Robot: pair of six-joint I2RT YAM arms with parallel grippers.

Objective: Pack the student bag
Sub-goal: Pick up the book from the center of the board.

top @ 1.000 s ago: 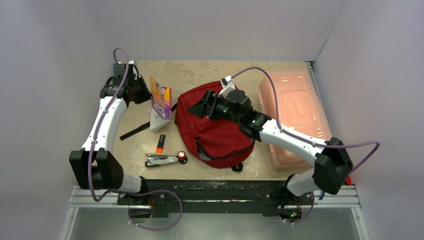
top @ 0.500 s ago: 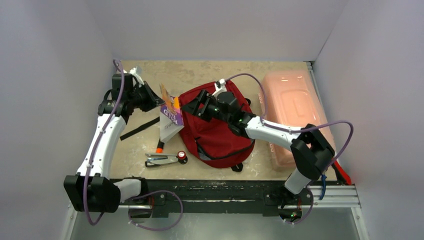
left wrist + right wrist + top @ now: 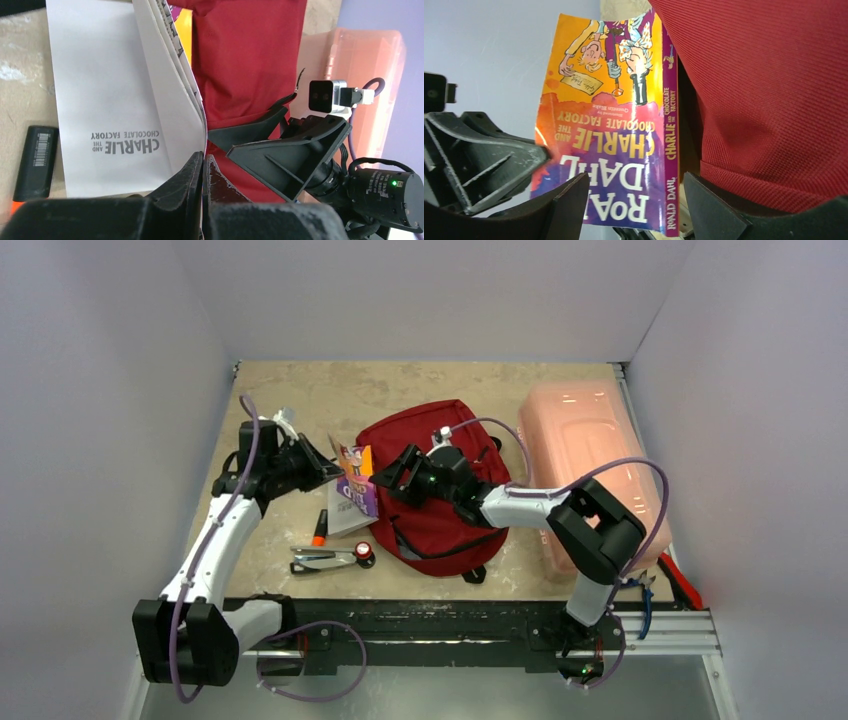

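Observation:
The dark red student bag (image 3: 445, 525) lies flat in the middle of the table. My left gripper (image 3: 326, 469) is shut on a "Charlie and the Chocolate Factory" paperback (image 3: 357, 498) and holds it tilted at the bag's left edge. In the left wrist view the jaws (image 3: 204, 165) pinch the book's cover, and white pages (image 3: 110, 100) fan open beside the red fabric (image 3: 245, 60). My right gripper (image 3: 397, 472) is open at the bag's left side. In its wrist view (image 3: 636, 180) the book cover (image 3: 609, 140) sits between the fingers, and one finger is in front of the bag.
An orange highlighter (image 3: 320, 528), a silver stapler (image 3: 322, 559) and a small red-capped item (image 3: 364, 551) lie left of the bag near the front. A pale pink plastic box (image 3: 590, 455) fills the right side. Walls close in on three sides.
My left arm has carried the book right and toward the front, close by the bag's left edge. My right gripper has moved left and forward over the bag to meet it.

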